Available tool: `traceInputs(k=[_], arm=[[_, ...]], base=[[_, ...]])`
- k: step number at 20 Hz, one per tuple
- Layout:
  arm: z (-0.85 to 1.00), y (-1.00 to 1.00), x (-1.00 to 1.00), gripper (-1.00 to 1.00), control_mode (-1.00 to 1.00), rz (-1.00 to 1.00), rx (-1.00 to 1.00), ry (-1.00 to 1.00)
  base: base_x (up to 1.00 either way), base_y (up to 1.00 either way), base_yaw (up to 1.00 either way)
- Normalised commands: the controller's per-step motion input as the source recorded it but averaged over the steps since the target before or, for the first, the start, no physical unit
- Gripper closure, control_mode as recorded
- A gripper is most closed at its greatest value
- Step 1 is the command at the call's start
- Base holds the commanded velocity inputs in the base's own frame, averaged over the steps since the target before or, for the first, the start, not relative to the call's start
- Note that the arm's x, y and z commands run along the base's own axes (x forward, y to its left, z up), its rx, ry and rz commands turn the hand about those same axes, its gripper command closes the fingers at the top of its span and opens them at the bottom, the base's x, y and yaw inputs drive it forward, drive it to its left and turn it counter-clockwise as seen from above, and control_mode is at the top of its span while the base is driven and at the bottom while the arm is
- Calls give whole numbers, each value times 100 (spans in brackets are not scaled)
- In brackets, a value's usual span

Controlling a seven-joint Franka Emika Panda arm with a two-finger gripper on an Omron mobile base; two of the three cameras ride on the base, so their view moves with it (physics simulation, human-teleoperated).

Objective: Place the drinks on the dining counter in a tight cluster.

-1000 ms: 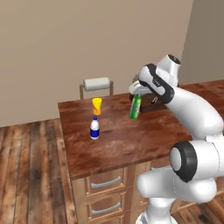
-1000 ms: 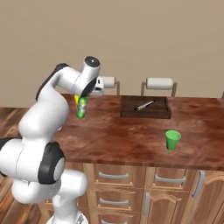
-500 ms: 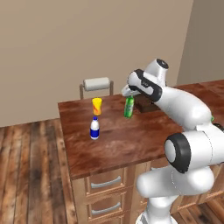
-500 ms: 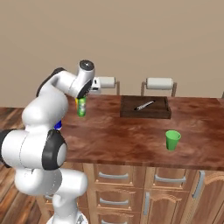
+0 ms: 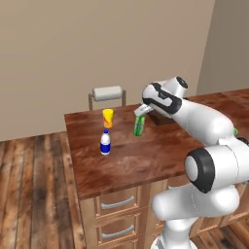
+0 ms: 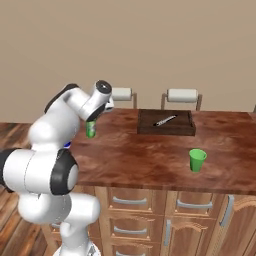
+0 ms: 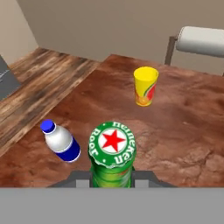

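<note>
Green bottle carried toward the other drinks

The gripper (image 5: 142,113) is clenched on the slim green bottle (image 5: 139,126), which hangs between its fingers above the dining counter (image 5: 126,160). A good placement, I judge, lowers it upright just beside the yellow cup (image 7: 145,86) and white bottle (image 7: 61,142), both ahead of the fingers, without knocking either. Counted: 3 drinks here, 1 green cup (image 6: 197,160) far off, 2 paper-towel rolls (image 6: 182,95), 1 dark tray (image 6: 166,123).
</note>
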Motion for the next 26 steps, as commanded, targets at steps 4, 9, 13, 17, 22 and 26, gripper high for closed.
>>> traceInputs(k=[4, 9, 13, 17, 22, 26], arm=[[-7, 0, 0, 100, -100, 34, 0, 0], [-7, 0, 0, 100, -100, 31, -1, -3], [-16, 2, 1, 100, -100, 22, -5, -8], [-27, 9, 0, 100, -100, 11, -1, -16], [-25, 13, 1, 100, -100, 1, 0, -11], [-29, 23, 8, 100, -100, 0, 0, -6]], base=[[0, 0, 0], [0, 0, 0], [0, 0, 0], [0, 0, 0], [0, 0, 0], [0, 0, 0]])
